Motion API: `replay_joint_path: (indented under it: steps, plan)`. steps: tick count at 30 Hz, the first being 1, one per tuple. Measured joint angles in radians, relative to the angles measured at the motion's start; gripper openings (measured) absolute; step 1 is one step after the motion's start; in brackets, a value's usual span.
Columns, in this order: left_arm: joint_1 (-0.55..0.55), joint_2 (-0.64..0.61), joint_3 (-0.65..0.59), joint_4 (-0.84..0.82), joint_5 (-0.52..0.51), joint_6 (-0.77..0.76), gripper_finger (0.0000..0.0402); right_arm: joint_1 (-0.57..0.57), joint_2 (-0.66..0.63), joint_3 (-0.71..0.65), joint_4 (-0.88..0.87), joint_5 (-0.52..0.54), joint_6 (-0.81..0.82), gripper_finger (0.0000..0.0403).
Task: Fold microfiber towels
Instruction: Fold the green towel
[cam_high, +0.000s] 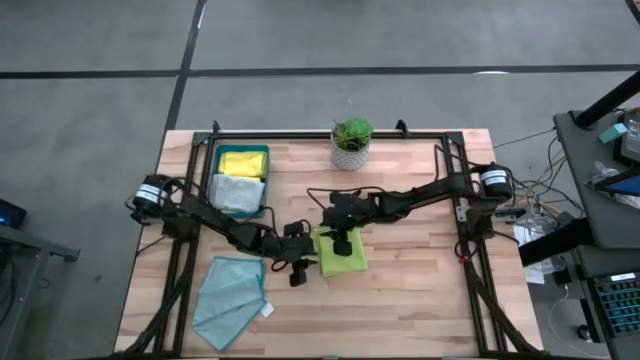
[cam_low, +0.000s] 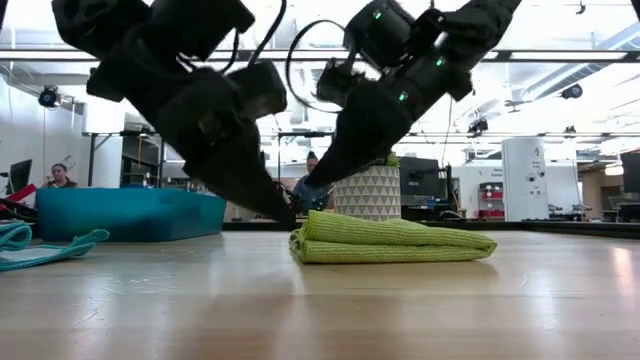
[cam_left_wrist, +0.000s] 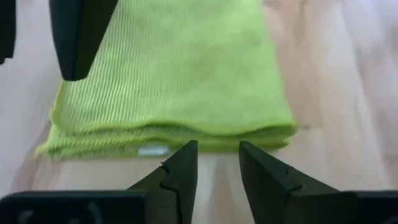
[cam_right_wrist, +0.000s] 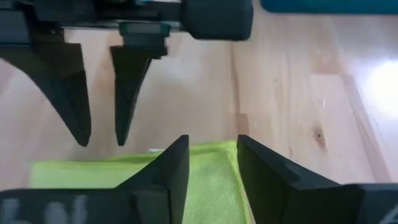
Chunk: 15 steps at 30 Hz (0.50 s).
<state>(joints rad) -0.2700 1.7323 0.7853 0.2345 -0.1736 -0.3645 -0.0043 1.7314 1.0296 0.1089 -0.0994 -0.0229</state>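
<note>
Both arms reach in low over the middle of the wooden tabletop (cam_high: 420, 290), bent at the elbow and meeting at the folded lime green towel (cam_high: 340, 252). The left gripper (cam_left_wrist: 217, 163) points down at the towel's near folded edge from the left side, its tips just off the cloth and the jaws parted by a narrow gap with nothing between them. The right gripper (cam_right_wrist: 211, 155) comes from the opposite side, tilted steeply down above the towel's far edge; its jaws also stand slightly apart and hold nothing.

The lime green towel lies flat in a thick folded stack near the centre of the tabletop, a rough rectangle with its long axis running toward the front and back edges of the tabletop in the high view, layered edges facing the left gripper.

The light teal towel (cam_high: 230, 297) lies spread open and rumpled near the front left corner. The teal tray (cam_high: 265, 182) at the back left holds a yellow towel (cam_high: 243, 163) and a pale grey towel (cam_high: 236, 192). A potted plant (cam_high: 351, 142) stands at the back centre.
</note>
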Motion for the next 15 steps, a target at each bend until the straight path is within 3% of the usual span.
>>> replay_joint_path:
  steps: [6,15]
  plan:
    - [-0.003,-0.018,0.026,0.0,-0.005,0.01,0.008,0.055,-0.101,-0.067,0.0,0.038,0.014,0.0077]
    - [0.003,0.033,0.042,0.088,-0.113,0.06,0.0005,0.153,-0.172,-0.172,0.01,0.133,0.09,0.0012]
